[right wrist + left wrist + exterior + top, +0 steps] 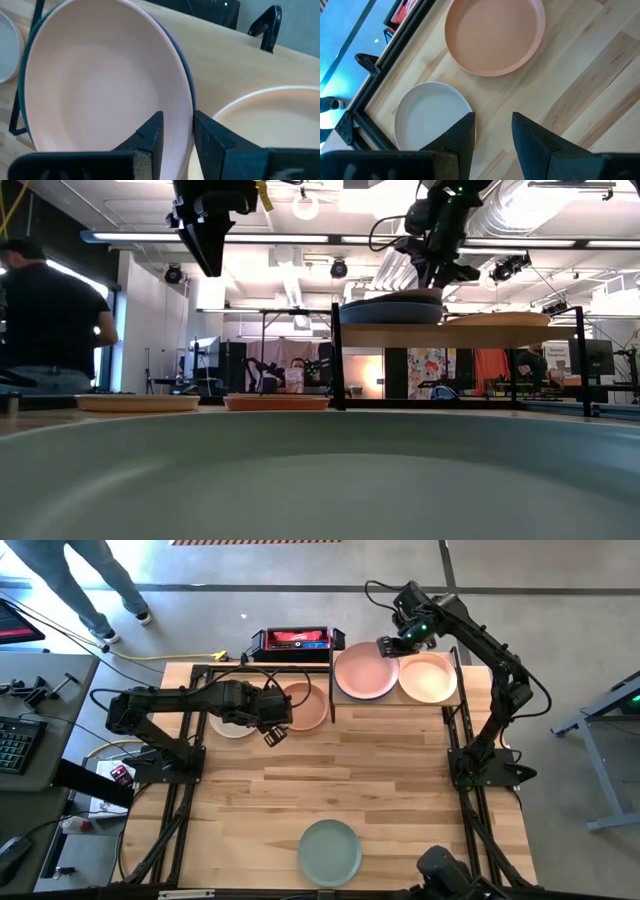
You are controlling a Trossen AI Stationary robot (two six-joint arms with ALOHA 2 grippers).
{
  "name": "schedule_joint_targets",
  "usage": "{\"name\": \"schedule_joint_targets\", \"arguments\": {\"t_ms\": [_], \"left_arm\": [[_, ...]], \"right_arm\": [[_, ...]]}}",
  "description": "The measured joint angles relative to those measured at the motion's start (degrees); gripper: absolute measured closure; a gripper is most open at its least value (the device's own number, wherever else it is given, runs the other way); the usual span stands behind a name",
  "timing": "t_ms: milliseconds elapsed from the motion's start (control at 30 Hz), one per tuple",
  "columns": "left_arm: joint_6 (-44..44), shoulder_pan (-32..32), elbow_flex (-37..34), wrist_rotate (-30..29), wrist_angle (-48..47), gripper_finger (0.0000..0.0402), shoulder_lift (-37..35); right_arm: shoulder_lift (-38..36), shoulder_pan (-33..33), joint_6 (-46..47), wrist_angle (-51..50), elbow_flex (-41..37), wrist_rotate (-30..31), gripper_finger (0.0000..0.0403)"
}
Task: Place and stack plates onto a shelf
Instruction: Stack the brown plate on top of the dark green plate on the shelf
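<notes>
The shelf [445,700] stands at the far right of the table [400,800] and carries two plates side by side: a pale pink plate [365,673] on its left half and an orange-tan plate [428,678] on its right. The right wrist view shows what the overhead one hides: a dark rim edges out from under the pale pink plate [100,75], so it lies on another plate. The low view confirms a darker plate [390,311] under it on the raised board. The right gripper [388,646] sits at that plate's far right rim, one finger [150,134] inside the rim and the other outside, not pinching it.

On the table left of the shelf lie a salmon plate [303,707] and a cream plate [232,724]. The left gripper [272,732] hovers above them, fingers [462,132] parted and holding nothing. A sage green plate [330,851] rests alone near the front edge. A red and black box [292,640] sits behind the table.
</notes>
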Motion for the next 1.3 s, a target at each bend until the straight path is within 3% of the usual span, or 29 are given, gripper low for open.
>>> {"name": "schedule_joint_targets", "arguments": {"t_ms": [1300], "left_arm": [[1.95,0.0,-0.01,-0.46,0.03,0.0286,0.04]], "right_arm": [[-1.46,4.16,3.22,-7.54,0.02,1.68,0.032]]}}
